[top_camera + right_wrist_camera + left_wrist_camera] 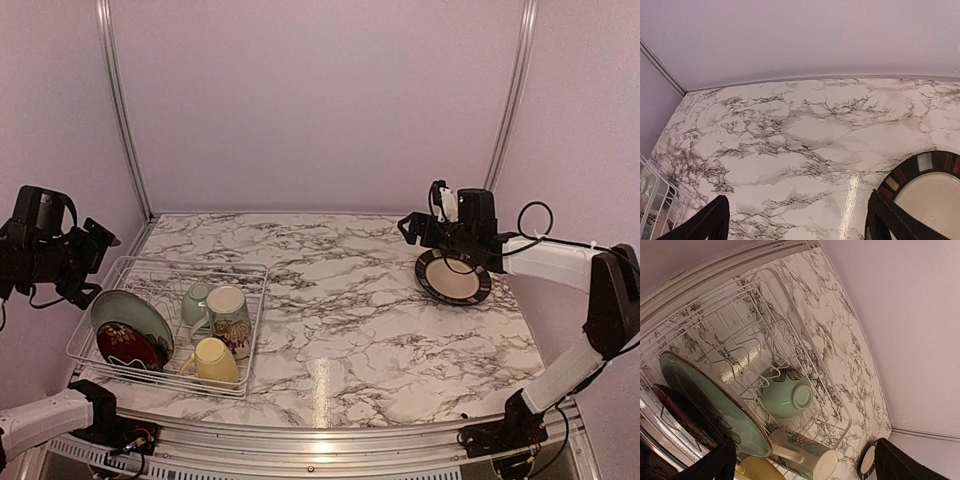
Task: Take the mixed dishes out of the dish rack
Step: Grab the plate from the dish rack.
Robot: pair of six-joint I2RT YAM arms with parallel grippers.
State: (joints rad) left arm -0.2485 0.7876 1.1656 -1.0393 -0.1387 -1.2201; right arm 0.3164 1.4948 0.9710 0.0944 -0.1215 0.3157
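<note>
Both sets of jaws stand open, empty. The black-rimmed cream plate [453, 277] lies on the table [330, 300], well apart from the dish rack [190, 262]. Lift the right gripper [797, 227] straight clear; align the left gripper [807, 470] over the pale green plate [130, 318] rim.

The table [340, 320] is glossy and marble-patterned. The dish rack [150, 278] is white coated wire; the pale green plate [130, 312] looks glazed.
</note>
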